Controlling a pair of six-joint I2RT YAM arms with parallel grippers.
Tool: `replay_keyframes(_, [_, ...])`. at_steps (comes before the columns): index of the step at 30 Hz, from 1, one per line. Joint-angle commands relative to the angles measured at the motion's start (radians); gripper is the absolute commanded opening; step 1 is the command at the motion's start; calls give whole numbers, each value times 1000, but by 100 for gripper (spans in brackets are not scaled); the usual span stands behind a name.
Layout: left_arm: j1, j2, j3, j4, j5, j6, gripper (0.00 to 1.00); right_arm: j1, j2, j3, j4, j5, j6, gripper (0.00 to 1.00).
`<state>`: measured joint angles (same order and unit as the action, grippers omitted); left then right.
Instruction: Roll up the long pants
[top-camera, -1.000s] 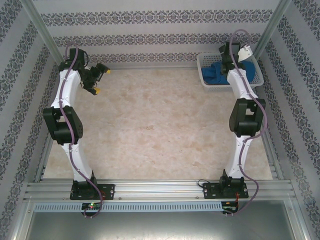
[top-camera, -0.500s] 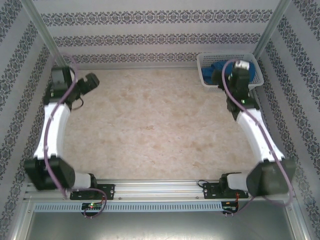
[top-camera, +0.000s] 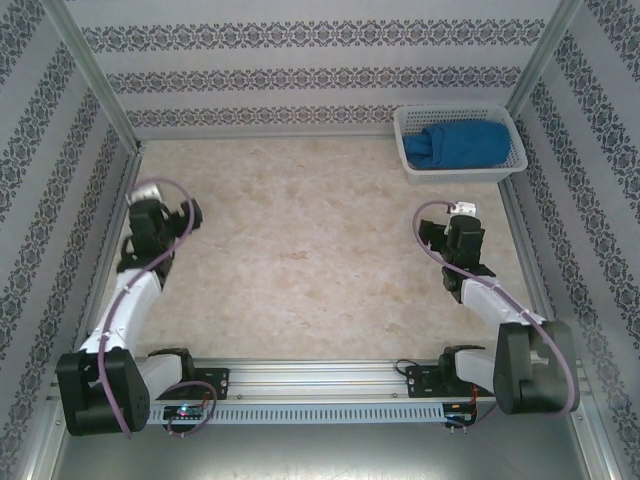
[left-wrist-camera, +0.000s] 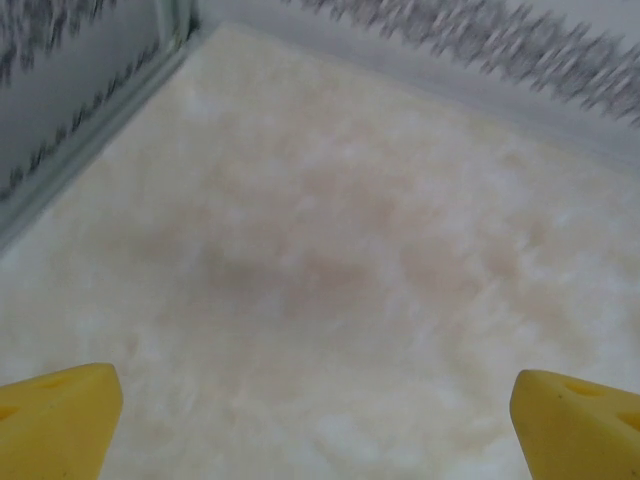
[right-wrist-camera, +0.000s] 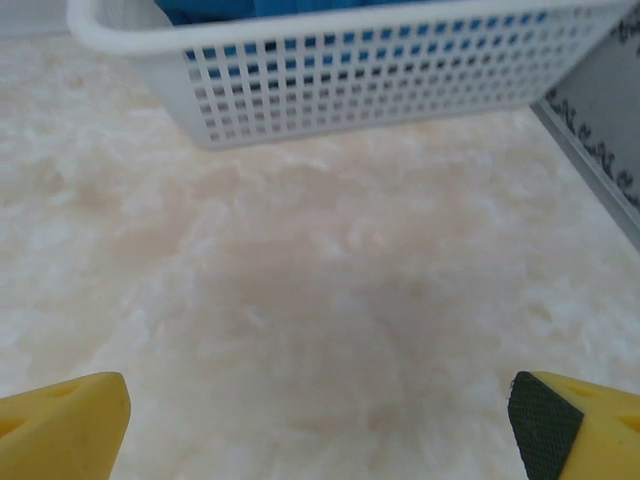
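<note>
The long pants (top-camera: 462, 146) sit as a blue bundle in the white basket (top-camera: 457, 110) at the far right corner of the surface (top-camera: 300, 250), apparently rolled and stowed. Both the left gripper (left-wrist-camera: 320, 400) and right gripper (right-wrist-camera: 320, 410) are spread wide and empty, arms still moving back over the table, not yet parked.

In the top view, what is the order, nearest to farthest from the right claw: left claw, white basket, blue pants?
1. White basket, far right corner, straight ahead.
2. Long pants, inside that basket.
3. Left claw, across the table, left side.
</note>
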<state>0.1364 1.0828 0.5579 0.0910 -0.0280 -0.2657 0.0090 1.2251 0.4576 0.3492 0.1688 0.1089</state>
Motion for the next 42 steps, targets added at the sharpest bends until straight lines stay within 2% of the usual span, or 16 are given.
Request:
replay_keyframes(1, [-11,-59,-254,472,-71,48,100,3,75,13,215,-31,-40,98])
replay_keyframes(2, [-10,-58,-296,559,-75,78,100,8,103,12,242,-34,-48,98])
replay_keyframes(4, [-9,-19,-293,536,-80,136,100,16,158,8,289,-53,-63,98])
replay_keyframes(6, [-11,72,-284,549,-15,181,100,26,236,-16,401,-58,-75,98])
replay_keyframes(7, [-11,128,-289,609,16,186,100,28,270,-40,501,-58,-72,98])
replay_keyframes(9, [-12,188,-276,687,73,167,100,26,258,-64,496,-60,-73,98])
replay_keyframes(10, [-12,245,-254,714,97,149,100,30,307,-96,653,-68,-83,98])
replay_keyframes(11, [-16,315,-238,757,125,146,100,36,322,-105,665,-61,-87,98])
replay_keyframes(12, [-33,406,-217,833,165,182,100,38,290,-88,573,-58,-90,98])
replay_keyframes(13, [-82,458,-175,782,167,244,100,36,272,-72,518,-59,-87,98])
replay_keyframes(14, [-117,499,-148,789,122,270,100,32,285,-79,563,-63,-83,98])
replay_keyframes(15, [-121,473,-155,745,116,270,100,31,300,-88,601,-55,-78,98])
replay_keyframes(17, [-122,487,-179,823,110,273,100,32,285,-80,548,-53,-81,98])
replay_keyframes(18, [-122,470,-161,757,110,271,100,28,280,-73,537,-54,-75,98])
replay_keyframes(20, [-122,482,-143,734,102,266,100,26,288,-79,562,-56,-74,98])
replay_keyframes(42, [-123,481,-139,731,99,266,100,26,283,-79,551,-60,-74,98])
